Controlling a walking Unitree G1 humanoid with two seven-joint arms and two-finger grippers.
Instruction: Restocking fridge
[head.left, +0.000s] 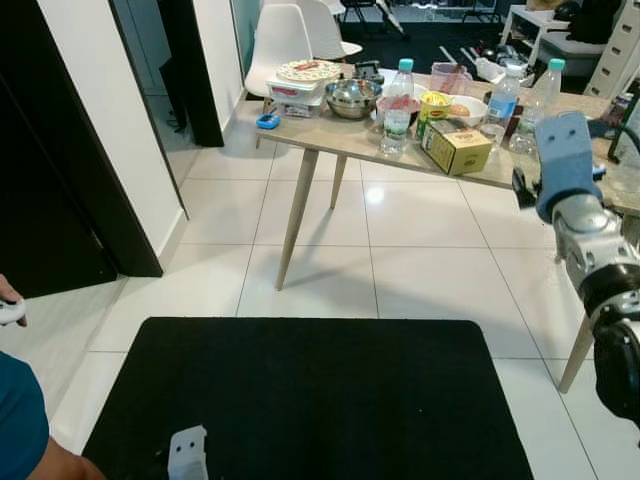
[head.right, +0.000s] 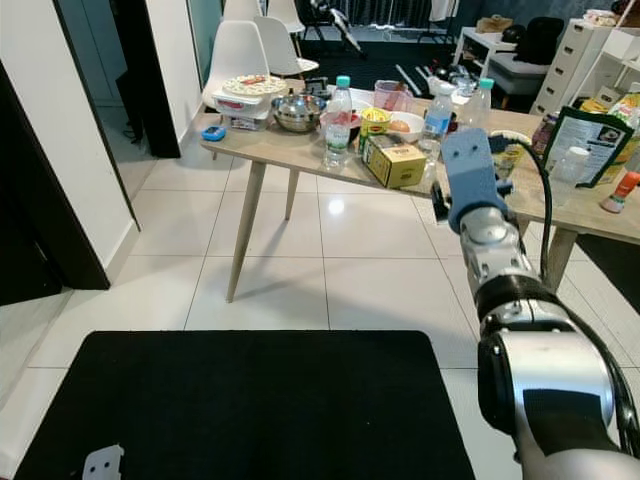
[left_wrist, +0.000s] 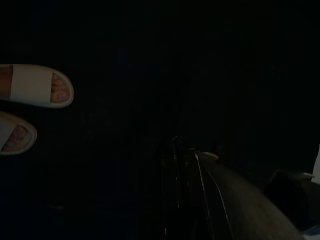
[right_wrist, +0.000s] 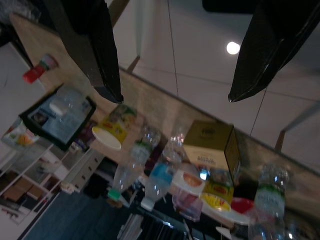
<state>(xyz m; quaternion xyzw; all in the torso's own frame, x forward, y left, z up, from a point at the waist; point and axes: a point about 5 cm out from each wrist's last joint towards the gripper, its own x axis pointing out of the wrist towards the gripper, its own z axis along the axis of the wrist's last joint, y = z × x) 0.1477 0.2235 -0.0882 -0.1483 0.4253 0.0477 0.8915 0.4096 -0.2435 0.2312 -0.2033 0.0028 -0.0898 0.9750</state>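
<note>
Fig.: groceries for restocking — water bottle (head.left: 398, 106), yellow box (head.left: 456, 147), steel bowl (head.left: 353, 97) — grouped along the surface (head.left: 330, 135) near edge, bowl twd its left corner. Right pincer (right_wrist: 170, 60), fingers apart w/ nothing between, raised short of that edge (approach phase, judged). Best: centre on one item, keep fingers wide, avoid toppling neighbouring bottles. Left pincer (left_wrist: 187, 165) hangs idle; state can't be told.

Glossy white floor tiles (head.left: 420, 260), a matt black mat (head.left: 310, 400), a pale wood-look table (head.left: 330, 132), a shiny steel bowl (head.left: 352, 97), clear plastic bottles (head.left: 398, 105).
</note>
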